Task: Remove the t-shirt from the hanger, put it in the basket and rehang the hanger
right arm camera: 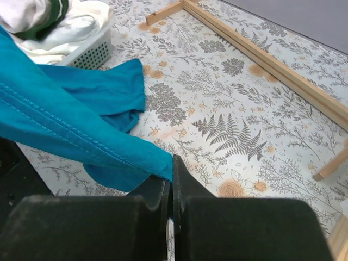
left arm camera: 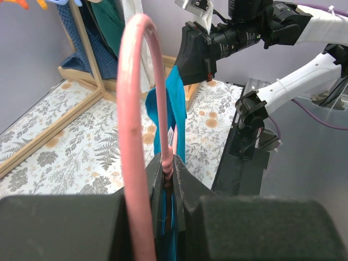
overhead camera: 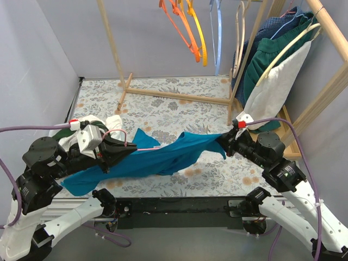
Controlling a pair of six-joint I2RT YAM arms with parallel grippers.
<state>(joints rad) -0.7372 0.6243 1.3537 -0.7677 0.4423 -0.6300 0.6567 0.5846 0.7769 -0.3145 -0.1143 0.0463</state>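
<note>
Tautly held the teal t-shirt (overhead camera: 163,155) stretched left-to-right above the near table (overhead camera: 179,109), with the right gripper (overhead camera: 222,142) clenched on its right end and the left gripper (overhead camera: 128,148) clamped on the pink hanger (left arm camera: 136,109) at its left end.

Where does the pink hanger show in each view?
Top external: pink hanger, left of centre, a thin bar at the left pincer tip, against the teal t-shirt.
Left wrist: pink hanger loops up the centre from the shut pincer.
Right wrist: not in it.
Shared landmark: teal t-shirt, in all three.
</note>
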